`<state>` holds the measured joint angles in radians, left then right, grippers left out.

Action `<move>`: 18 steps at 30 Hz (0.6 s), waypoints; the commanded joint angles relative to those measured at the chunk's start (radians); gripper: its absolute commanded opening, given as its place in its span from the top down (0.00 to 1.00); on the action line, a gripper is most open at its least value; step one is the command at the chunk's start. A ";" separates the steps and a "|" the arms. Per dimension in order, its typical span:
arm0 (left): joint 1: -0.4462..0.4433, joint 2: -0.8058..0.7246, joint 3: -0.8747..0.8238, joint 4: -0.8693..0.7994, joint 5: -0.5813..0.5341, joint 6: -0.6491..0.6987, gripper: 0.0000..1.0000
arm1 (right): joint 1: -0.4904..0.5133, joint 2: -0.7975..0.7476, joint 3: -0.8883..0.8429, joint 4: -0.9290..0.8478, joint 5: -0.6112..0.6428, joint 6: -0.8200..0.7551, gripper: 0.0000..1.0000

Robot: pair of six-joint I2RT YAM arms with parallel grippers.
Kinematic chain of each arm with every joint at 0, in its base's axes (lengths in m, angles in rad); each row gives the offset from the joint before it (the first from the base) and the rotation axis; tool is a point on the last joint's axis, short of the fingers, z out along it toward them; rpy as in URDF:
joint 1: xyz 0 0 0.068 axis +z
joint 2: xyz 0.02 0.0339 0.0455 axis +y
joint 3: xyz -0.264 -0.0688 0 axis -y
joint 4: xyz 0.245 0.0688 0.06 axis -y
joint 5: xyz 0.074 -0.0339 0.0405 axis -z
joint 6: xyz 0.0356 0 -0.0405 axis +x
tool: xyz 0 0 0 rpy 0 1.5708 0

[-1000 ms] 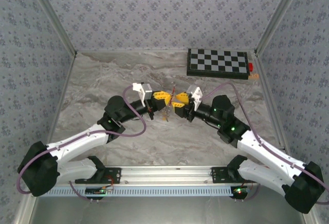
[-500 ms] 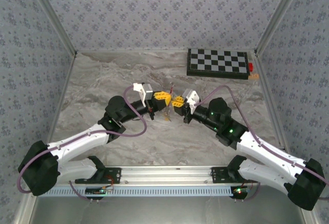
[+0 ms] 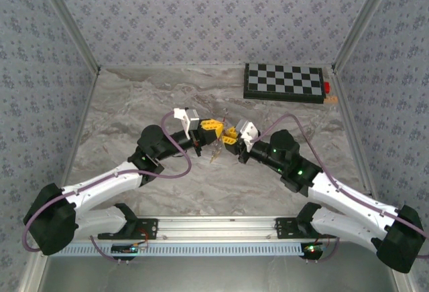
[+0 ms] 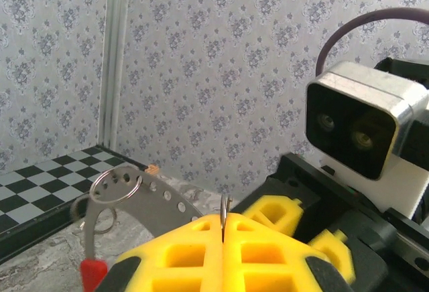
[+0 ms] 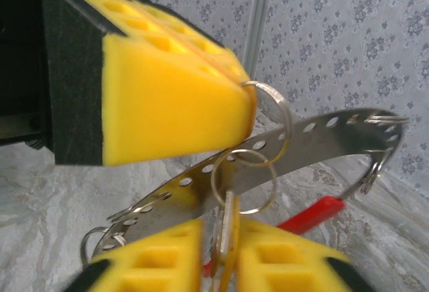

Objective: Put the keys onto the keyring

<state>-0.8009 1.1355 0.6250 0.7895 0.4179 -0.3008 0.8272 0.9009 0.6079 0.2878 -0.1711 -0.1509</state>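
Observation:
My left gripper is shut on a thin split ring at its fingertips. That ring hooks into the keyring, a curved grey metal band with holes and a red part. A second small ring hangs from the first and carries a key with a silvery blade and a yellow-orange edge. My right gripper faces the left one closely. Its jaws stand slightly apart around the key, with a sliver of gap on the left side.
A black-and-white chessboard lies at the back right with a small red piece beside it. Patterned walls enclose the marble table on three sides. Both arms meet over the table's middle.
My right gripper has stayed close up to the left gripper and the hanging rings. The left gripper has stayed where it was, still shut.

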 commanded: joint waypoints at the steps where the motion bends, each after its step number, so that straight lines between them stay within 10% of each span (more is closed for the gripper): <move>1: -0.006 -0.003 0.015 0.061 -0.010 -0.006 1.00 | 0.006 -0.033 -0.012 -0.019 0.008 0.012 0.72; 18: -0.006 -0.005 0.027 0.039 -0.021 -0.009 1.00 | -0.280 -0.042 -0.060 0.351 -0.355 0.545 0.66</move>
<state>-0.8009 1.1351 0.6250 0.7876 0.3992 -0.3012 0.5610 0.8288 0.5224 0.4915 -0.4072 0.2489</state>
